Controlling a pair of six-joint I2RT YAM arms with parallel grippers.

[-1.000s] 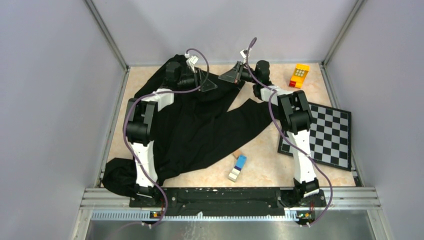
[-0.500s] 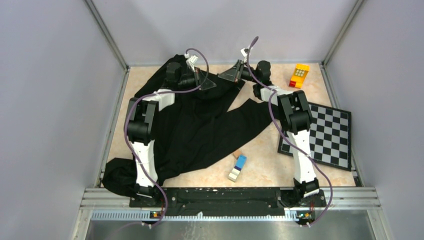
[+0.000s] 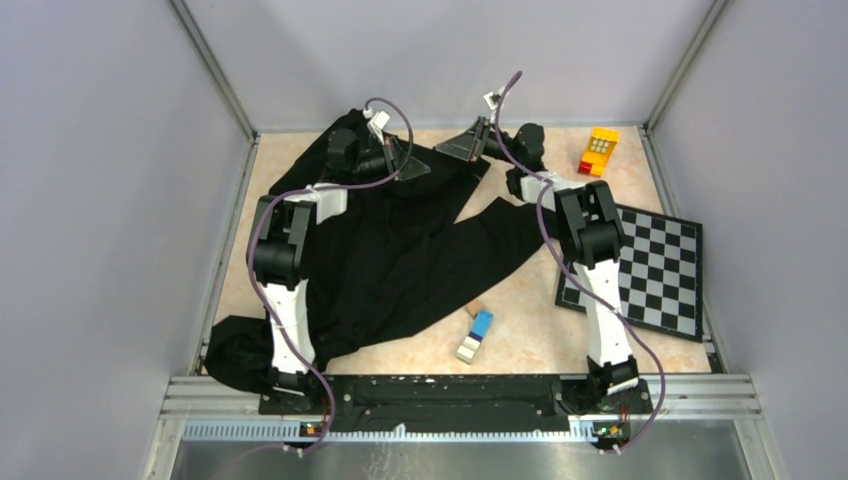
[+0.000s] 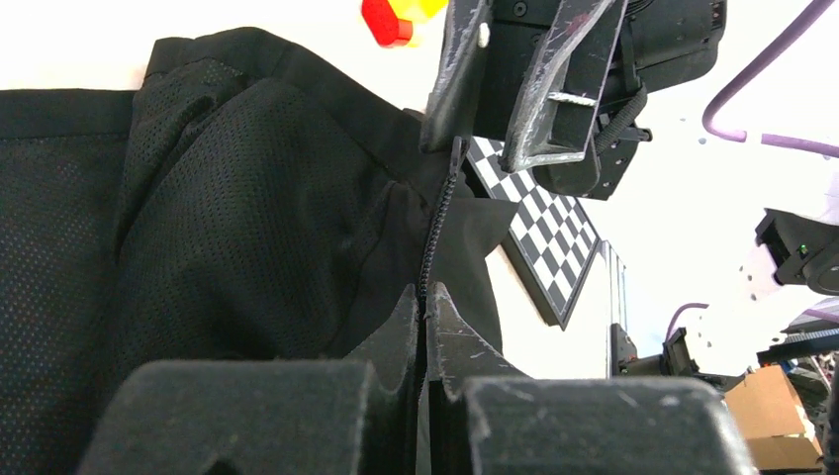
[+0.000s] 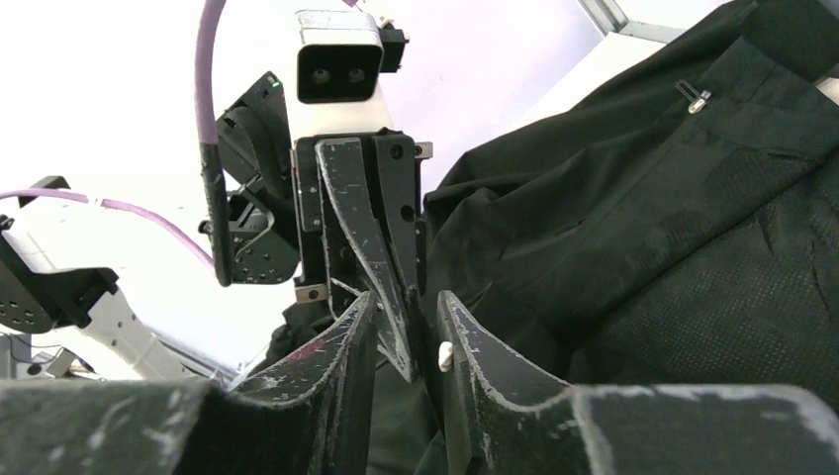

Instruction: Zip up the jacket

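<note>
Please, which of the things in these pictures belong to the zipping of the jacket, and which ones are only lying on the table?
Belong to the job:
jacket
its zipper
left gripper, closed on the zipper edge
right gripper

Only lying about:
chequered board
yellow and red toy
blue and white block

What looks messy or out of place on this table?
The jacket is rumpled and sprawled, one end bunched at the near left corner. The chequered board lies askew by the right edge. A small blue-and-white block lies loose beside the jacket. Nothing looks spilled or broken.
</note>
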